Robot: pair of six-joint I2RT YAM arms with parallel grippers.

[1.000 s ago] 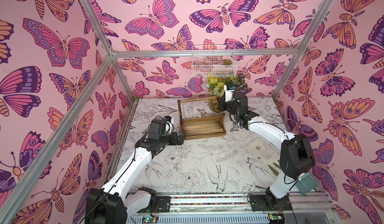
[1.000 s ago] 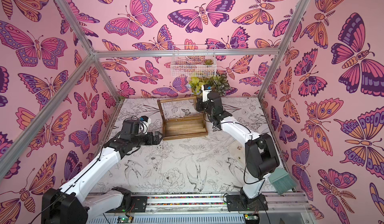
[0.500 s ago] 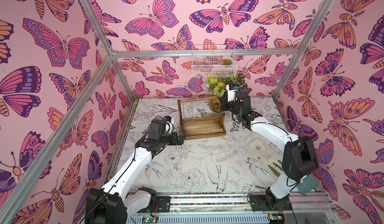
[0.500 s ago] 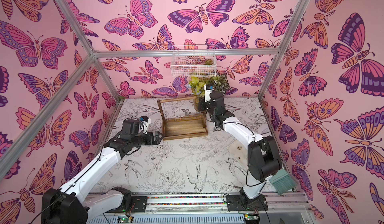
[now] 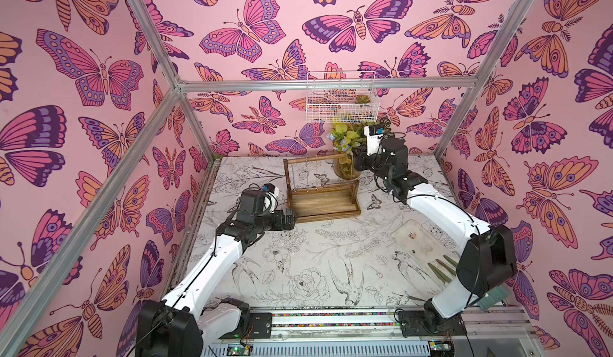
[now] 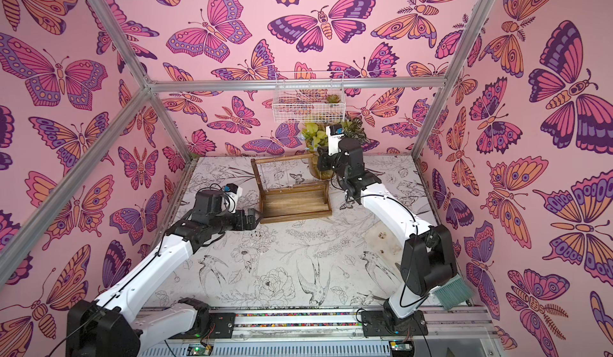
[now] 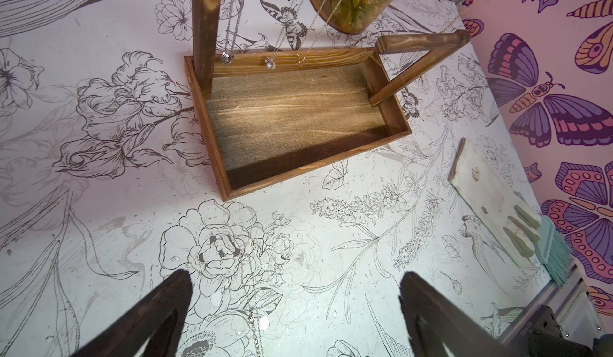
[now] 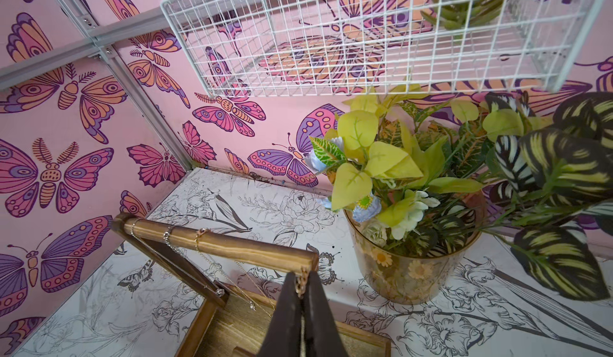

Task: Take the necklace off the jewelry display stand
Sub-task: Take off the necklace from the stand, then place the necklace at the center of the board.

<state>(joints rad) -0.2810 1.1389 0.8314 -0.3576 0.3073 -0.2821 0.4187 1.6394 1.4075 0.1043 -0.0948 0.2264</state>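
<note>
Gold necklace (image 8: 300, 287) pinched tight in right gripper (image 8: 302, 277) at top-bar end of jewelry display stand (image 8: 232, 244) (back of table (image 5: 315, 259), beside plant vase (image 8: 408, 272)); left gripper (image 7: 295, 277) fully spread, empty, near stand base.

The jewelry display stand (image 7: 292, 113) is brown stained wood, visible grain, low sheen. Each necklace (image 8: 301, 284) is fine shiny metal chain. The basket (image 8: 298, 40) is white-coated wire. The vase (image 8: 408, 279) is glossy translucent amber.

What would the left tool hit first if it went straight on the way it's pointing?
Probably the jewelry display stand, the tray's near corner just ahead of the left tool; depth is unclear.
</note>
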